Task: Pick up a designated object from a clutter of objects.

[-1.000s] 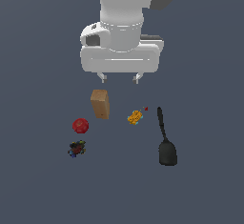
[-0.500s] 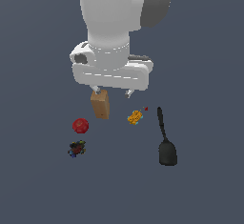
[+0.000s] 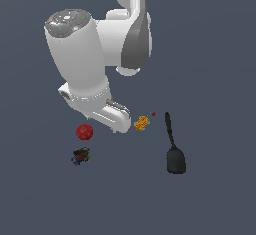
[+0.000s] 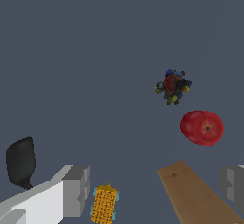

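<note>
Clump (image 3: 80, 155) unmoved on the floor, near the ball (image 3: 84, 132) and apart from it. Arm swung lower toward the exterior view's left since half a second ago, now hiding the box (image 4: 198, 194) in that view. Dark and lumpy, flecked blue, red and green. Gripper (image 4: 155, 189) spread wide, holding nothing. Orange lump (image 3: 141, 123) and spatula (image 3: 173, 150) well apart on plain slate-grey ground (image 3: 220, 54).

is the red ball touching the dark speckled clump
No, in the wrist view bare floor shows between the red ball and the dark speckled clump.
</note>
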`<action>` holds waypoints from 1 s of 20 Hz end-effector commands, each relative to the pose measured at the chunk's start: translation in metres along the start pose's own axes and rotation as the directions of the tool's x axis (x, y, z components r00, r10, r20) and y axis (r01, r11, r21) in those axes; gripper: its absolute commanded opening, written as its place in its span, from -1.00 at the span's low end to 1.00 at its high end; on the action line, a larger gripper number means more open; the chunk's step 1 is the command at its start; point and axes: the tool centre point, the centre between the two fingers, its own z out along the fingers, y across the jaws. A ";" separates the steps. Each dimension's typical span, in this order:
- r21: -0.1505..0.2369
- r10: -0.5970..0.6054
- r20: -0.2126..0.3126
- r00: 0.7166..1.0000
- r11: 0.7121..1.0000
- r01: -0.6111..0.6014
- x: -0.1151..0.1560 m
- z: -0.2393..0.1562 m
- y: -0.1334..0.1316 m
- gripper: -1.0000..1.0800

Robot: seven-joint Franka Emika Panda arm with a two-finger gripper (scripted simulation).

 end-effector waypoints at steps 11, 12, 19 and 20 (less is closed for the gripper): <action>-0.017 0.450 0.003 0.893 0.893 -0.450 0.065 0.113 0.064 0.92; -0.020 0.474 0.002 0.880 0.880 -0.474 0.068 0.120 0.069 0.92; -0.030 0.586 -0.008 0.811 0.810 -0.585 0.080 0.156 0.092 0.92; -0.031 0.594 -0.009 0.804 0.804 -0.594 0.081 0.159 0.094 0.92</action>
